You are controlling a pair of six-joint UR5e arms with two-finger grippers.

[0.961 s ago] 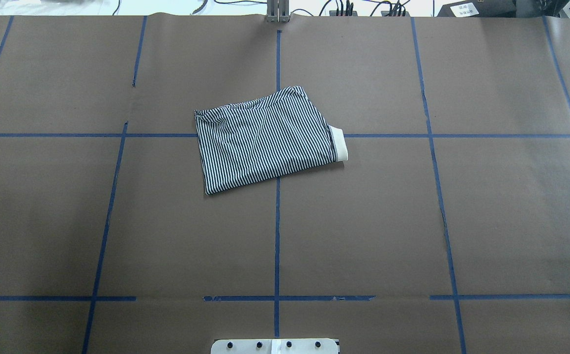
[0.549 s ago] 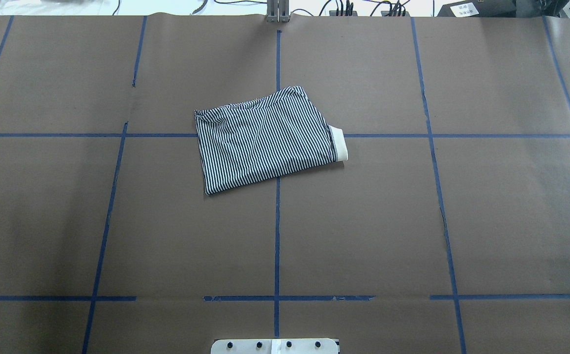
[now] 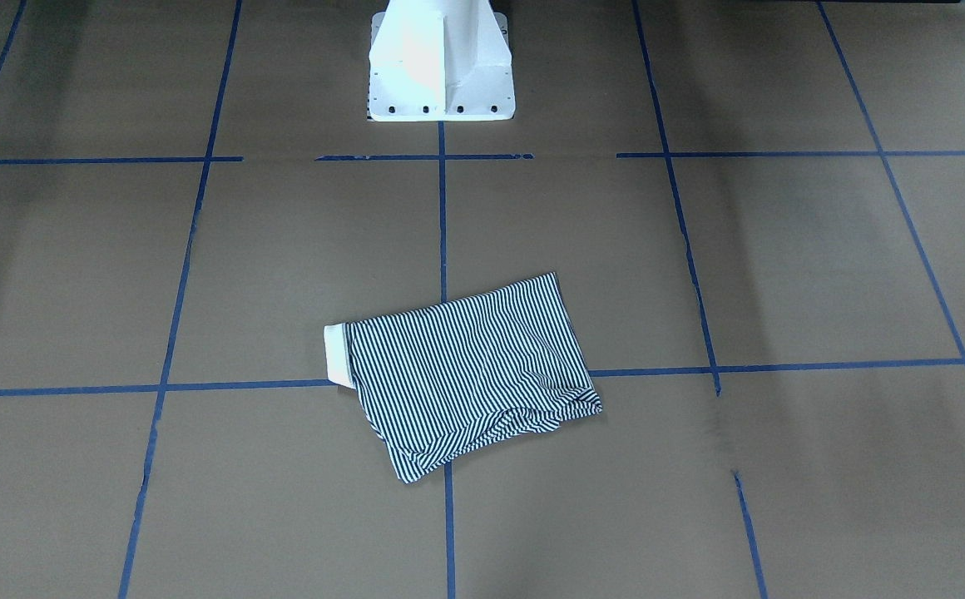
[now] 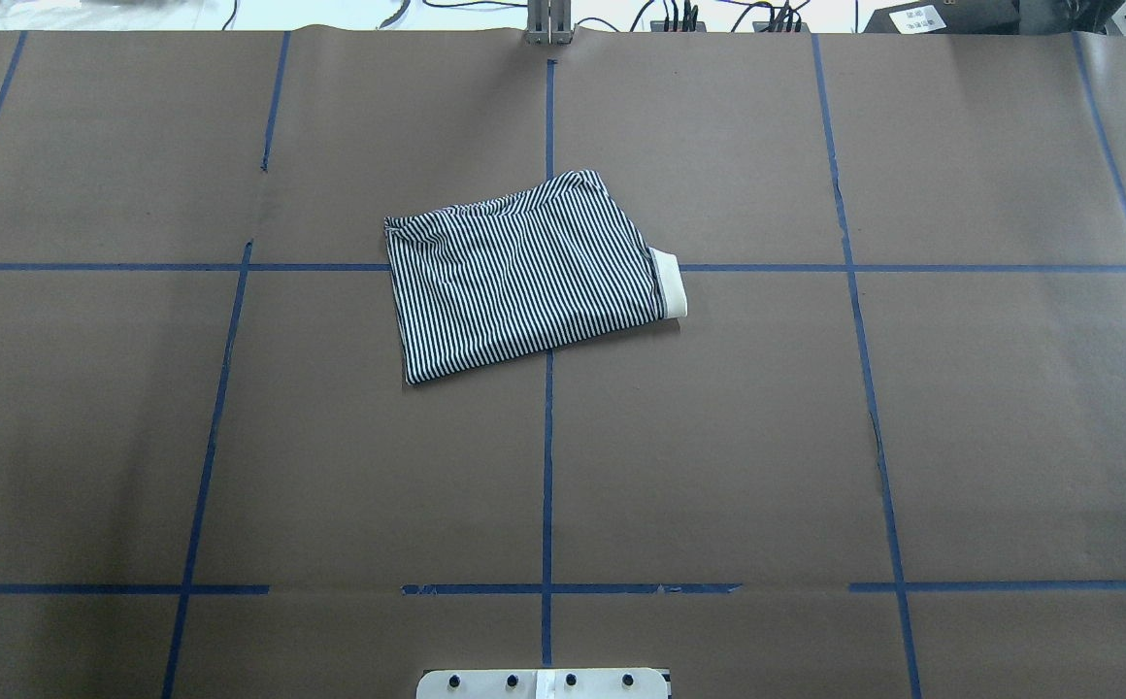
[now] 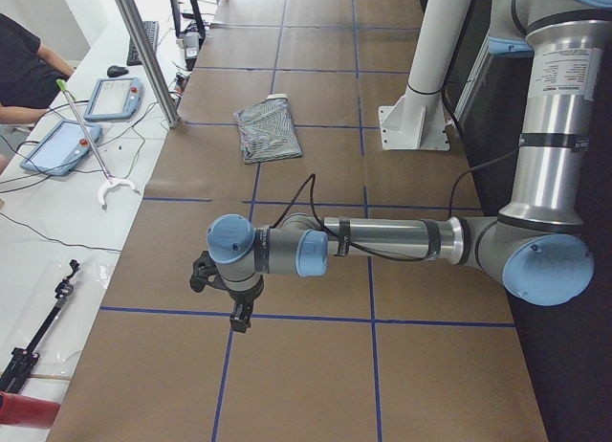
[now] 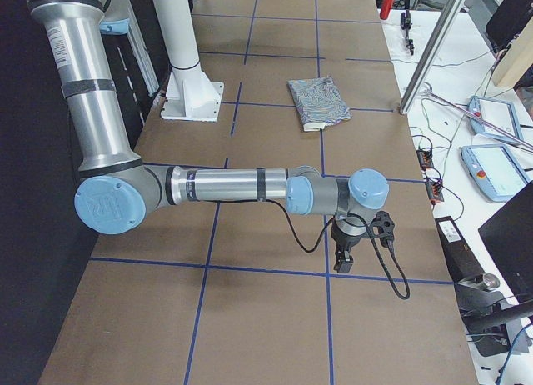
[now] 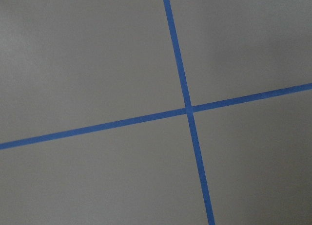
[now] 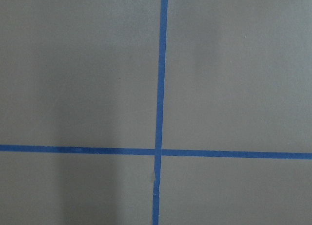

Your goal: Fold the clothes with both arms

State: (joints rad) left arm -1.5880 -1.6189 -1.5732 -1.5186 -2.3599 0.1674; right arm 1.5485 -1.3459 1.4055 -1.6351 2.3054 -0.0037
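Well apart: shirt (image 5: 268, 131), left end effector (image 5: 238, 316)

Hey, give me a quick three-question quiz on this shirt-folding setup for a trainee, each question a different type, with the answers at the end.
1. True or false: the striped shirt lies folded on the brown paper, and neither the left arm nor the right arm touches it.
2. Multiple choice: the cream collar sticks out of the bundle toward A) the robot's right, B) the robot's left, C) the robot's base.
3. Fill in: each wrist view shows only brown paper and a crossing of blue ____.

Key: 1 true; 2 A; 3 tape.
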